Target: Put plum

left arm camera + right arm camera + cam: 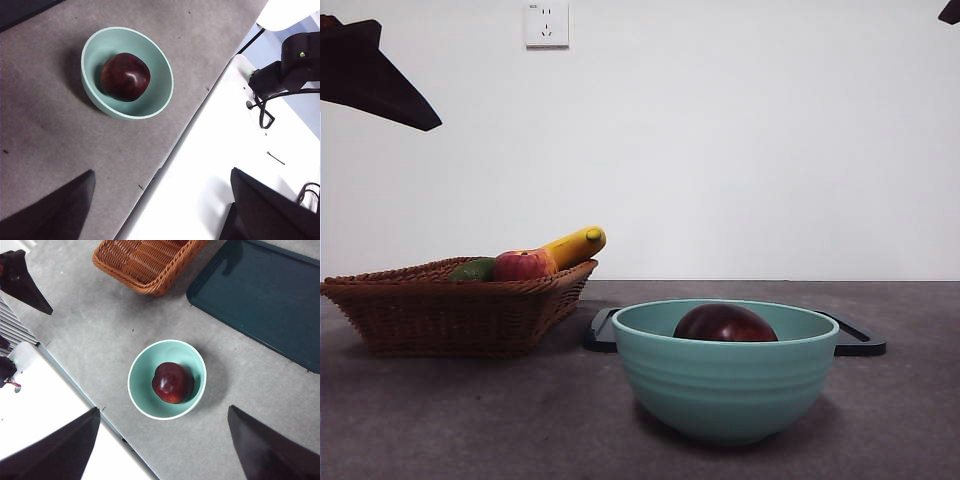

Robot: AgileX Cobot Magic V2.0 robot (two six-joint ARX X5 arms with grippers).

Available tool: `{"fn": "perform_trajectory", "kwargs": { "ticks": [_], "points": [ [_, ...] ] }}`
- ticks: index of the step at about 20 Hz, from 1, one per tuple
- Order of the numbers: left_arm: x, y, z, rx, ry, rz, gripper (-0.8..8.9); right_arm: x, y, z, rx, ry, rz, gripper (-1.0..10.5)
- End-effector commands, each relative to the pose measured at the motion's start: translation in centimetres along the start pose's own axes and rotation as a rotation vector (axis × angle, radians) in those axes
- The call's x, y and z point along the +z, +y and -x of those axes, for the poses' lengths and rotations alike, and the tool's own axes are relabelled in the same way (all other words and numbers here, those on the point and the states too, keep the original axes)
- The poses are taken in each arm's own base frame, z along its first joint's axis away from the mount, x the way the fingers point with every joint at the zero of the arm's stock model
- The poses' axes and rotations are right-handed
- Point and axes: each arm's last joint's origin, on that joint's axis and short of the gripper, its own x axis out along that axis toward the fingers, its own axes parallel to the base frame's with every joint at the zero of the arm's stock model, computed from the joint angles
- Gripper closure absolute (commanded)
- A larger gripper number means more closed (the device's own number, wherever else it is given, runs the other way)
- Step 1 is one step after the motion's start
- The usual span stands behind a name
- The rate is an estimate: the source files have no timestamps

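From the front, the plum [725, 324] sits low inside the teal bowl [725, 385] on the grey table [470, 420], with only its dark glossy top showing above the rim. A wicker basket [450, 310] holding an apple [520, 266], a banana [574, 246] and a green fruit [472, 270] stands to one side, and a dark tray [855, 343] lies behind the bowl. Both arms show only as black tips at the top corners, well above everything. In the left wrist view, the left gripper [160, 210] has its jaws spread wide and empty; the plum [125, 77] rests in the bowl [162, 75] well ahead of them and off to one side, near the table edge. In the right wrist view, the right gripper [162, 450] is likewise spread wide and holds nothing, and the plum [172, 382] lies almost straight ahead of the gap between the jaws, in the bowl [142, 370], with the basket [145, 262] and tray [265, 295] beyond. The plum is round, so no long axis dictates wrist turn. It is not yet placed; for grasping it, the right arm looks better lined up, needing a sideways move in over the bowl as well as a descent.
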Motion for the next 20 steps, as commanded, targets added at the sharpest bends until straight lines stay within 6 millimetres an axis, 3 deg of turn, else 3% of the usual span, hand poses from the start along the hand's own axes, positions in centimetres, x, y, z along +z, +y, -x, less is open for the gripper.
{"fn": "perform_trajectory", "kwargs": {
  "ticks": [1,7,13,20],
  "points": [
    [0.3,-0.2,0.0,-0.012,-0.011,-0.017,3.81,0.4,0.2,0.2,0.001,-0.007,0.007,5.4],
    [0.3,-0.2,0.0,-0.012,-0.011,-0.017,3.81,0.1,-0.7,-1.3,0.000,0.050,-0.076,5.4],
    [0.3,-0.2,0.0,-0.012,-0.011,-0.017,3.81,-2.1,-3.6,-7.0,-0.007,0.089,-0.219,5.4],
    [0.4,-0.2,0.0,-0.011,-0.017,-0.022,3.81,-3.2,-4.2,-12.8,-0.089,0.165,-0.196,6.0]
  ]
}}
